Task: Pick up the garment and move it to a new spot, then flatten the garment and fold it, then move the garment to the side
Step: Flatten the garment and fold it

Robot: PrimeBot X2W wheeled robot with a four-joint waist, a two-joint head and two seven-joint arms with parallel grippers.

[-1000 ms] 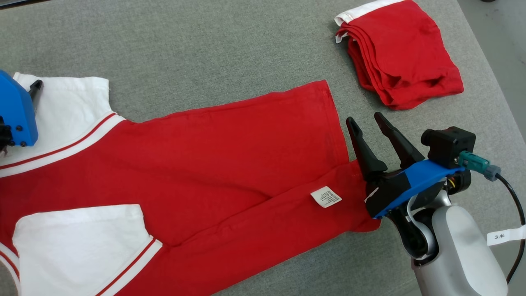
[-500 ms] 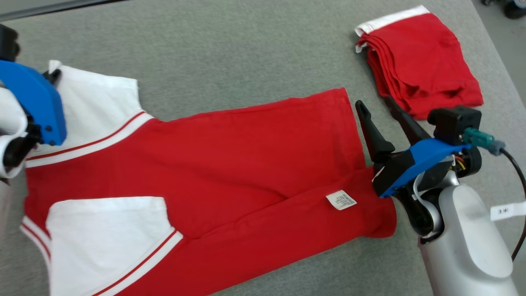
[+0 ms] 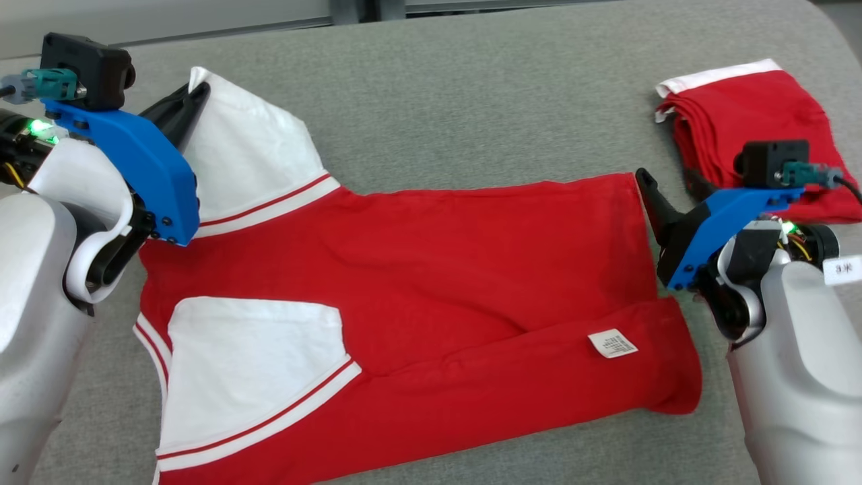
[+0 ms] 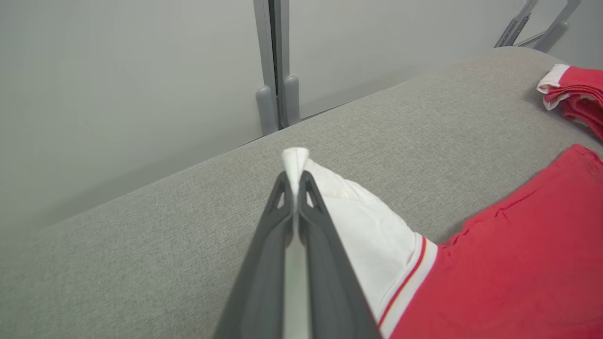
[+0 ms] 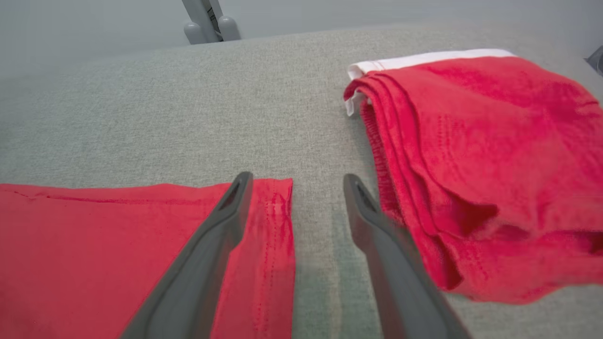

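Red garment [image 3: 431, 269]: white sleeve [image 3: 249, 155] pinched between left fingers [image 4: 264, 254]; right fingers [image 5: 207, 245] spread astride hem [image 5: 278, 235].

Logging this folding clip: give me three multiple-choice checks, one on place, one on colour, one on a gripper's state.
1. Where is the folded garment? A on the table, right of the spread shirt; B on that shirt; C on the floor.
2. The spread shirt's sleeves are: A blue; B white; C black.
3. The left gripper is: A open; B shut on a sleeve; C shut, empty.
Key: 1 A, it lies apart at the table's right end. 2 B, both sleeves are white. 3 B, its fingers pinch white sleeve cloth.
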